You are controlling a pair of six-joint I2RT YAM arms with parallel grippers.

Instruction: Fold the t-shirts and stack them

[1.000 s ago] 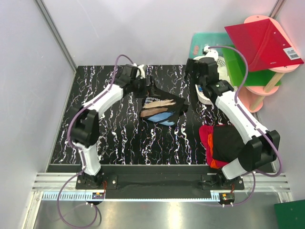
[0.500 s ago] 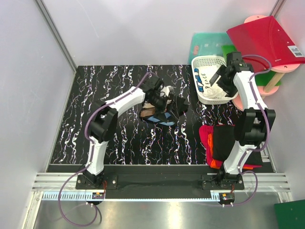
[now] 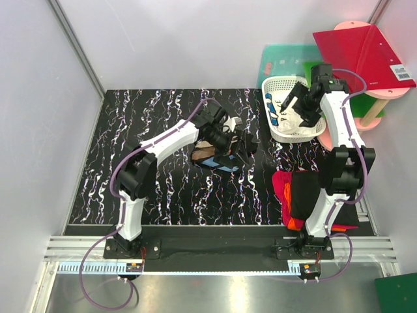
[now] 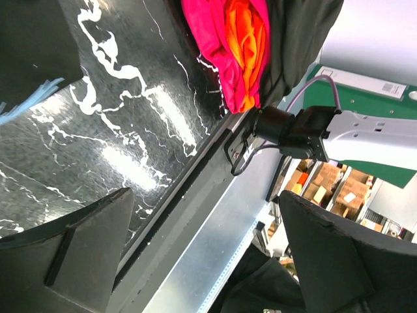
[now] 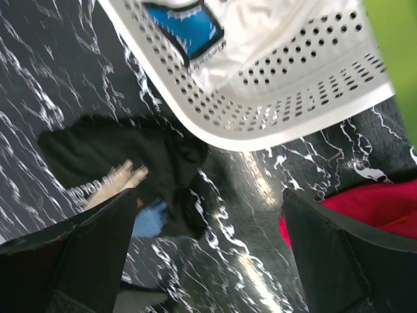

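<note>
the left end effector (image 4: 203, 222) is held wide open just above the crumpled black printed t-shirt (image 3: 215, 156) at the middle of the tabletop (image 3: 150, 130); nothing is gripped by it. the right end effector (image 5: 208, 208) is likewise spread wide and empty, poised over the white basket (image 5: 293, 104) at the far right, in which white cloth with a blue patch (image 5: 186, 23) is seen. a folded pile (image 3: 306, 192), black over orange and red, is laid at the near right edge.

printed black tee (image 3: 208, 156): crumpled, mid-table | stack (image 3: 306, 194): black over red/orange, near-right
</note>
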